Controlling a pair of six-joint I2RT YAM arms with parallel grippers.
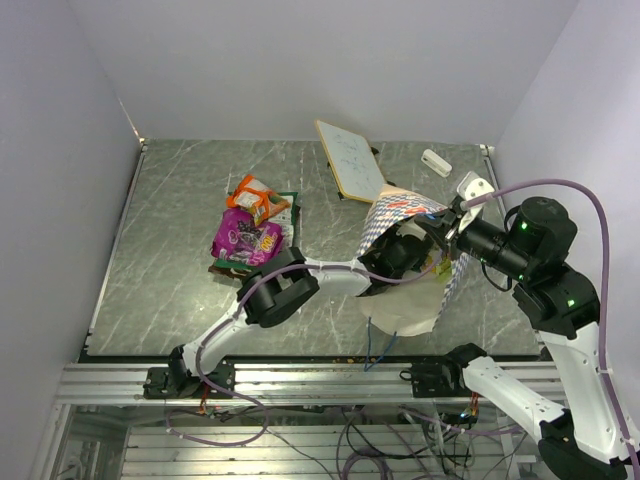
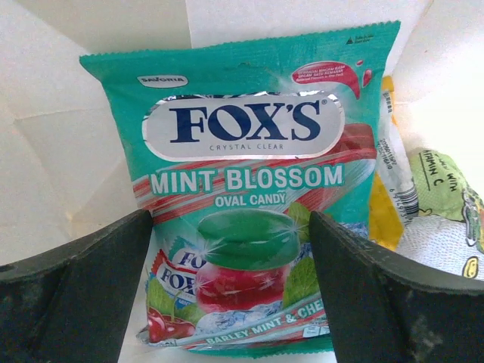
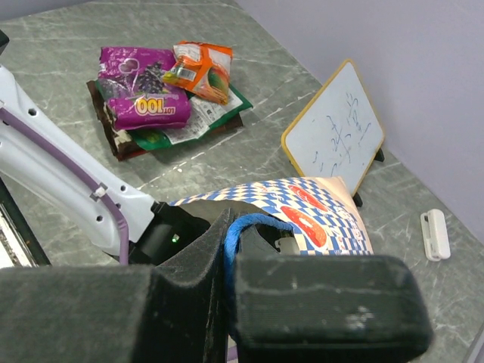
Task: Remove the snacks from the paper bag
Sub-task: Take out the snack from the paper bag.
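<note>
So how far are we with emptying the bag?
Done: a pile of snacks lies on the table. In hand: the right gripper holds the paper bag by its blue cord handle while the open left gripper straddles a teal mint packet inside, not yet gripped. Left: that packet plus a yellow packet and a green packet beside it.

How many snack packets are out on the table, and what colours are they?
Magenta packet: 1
Orange packet: 1
Green-and-white packet: 1
Dark brown packet, underneath: 1
Total: 4
</note>
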